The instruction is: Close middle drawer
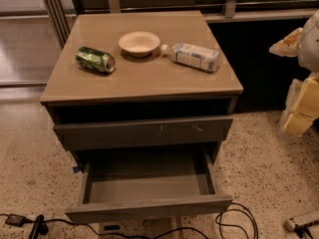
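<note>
The middle drawer (149, 209) is pulled far out of the grey-brown cabinet (142, 83), low in the camera view. Its plain front faces me and its grey box interior (147, 180) holds nothing. Above it sits the similar drawer front with pale scratch marks (144, 132), standing out slightly from the cabinet. My gripper (299, 59), white and pale yellow with the arm, is at the right edge, well to the right of the cabinet and above the drawer's level, touching nothing.
On the cabinet top lie a green can (95, 59) on its side, a pale bowl (139, 43) and a plastic bottle (192, 57) on its side. Black cables (234, 225) run over the speckled floor under and beside the open drawer.
</note>
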`<state>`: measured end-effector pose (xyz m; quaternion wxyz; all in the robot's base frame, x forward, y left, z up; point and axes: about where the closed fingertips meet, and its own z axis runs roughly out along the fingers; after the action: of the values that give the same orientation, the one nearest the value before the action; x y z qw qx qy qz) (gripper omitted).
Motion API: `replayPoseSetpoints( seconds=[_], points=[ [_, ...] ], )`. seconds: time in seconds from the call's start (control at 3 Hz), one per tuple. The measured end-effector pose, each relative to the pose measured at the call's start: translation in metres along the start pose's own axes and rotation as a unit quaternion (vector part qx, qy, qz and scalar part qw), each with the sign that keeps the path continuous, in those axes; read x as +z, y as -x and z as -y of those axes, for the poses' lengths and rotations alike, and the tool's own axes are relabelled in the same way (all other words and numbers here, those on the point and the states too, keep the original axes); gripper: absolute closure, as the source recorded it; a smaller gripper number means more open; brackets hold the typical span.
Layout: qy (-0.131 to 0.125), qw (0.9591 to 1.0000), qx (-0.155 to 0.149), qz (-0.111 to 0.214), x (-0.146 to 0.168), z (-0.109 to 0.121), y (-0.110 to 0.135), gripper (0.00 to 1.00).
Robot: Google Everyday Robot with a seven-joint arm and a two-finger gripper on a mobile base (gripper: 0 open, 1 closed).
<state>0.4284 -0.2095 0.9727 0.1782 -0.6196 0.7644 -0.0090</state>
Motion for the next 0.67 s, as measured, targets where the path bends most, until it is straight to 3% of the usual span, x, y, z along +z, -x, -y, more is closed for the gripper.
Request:
replayPoseSetpoints(
  seconds=[0.67],
  points=[
    [0.022, 0.9965, -0.016, 0.079, 0.025, -0.019, 0.002, 0.0]
  ],
)
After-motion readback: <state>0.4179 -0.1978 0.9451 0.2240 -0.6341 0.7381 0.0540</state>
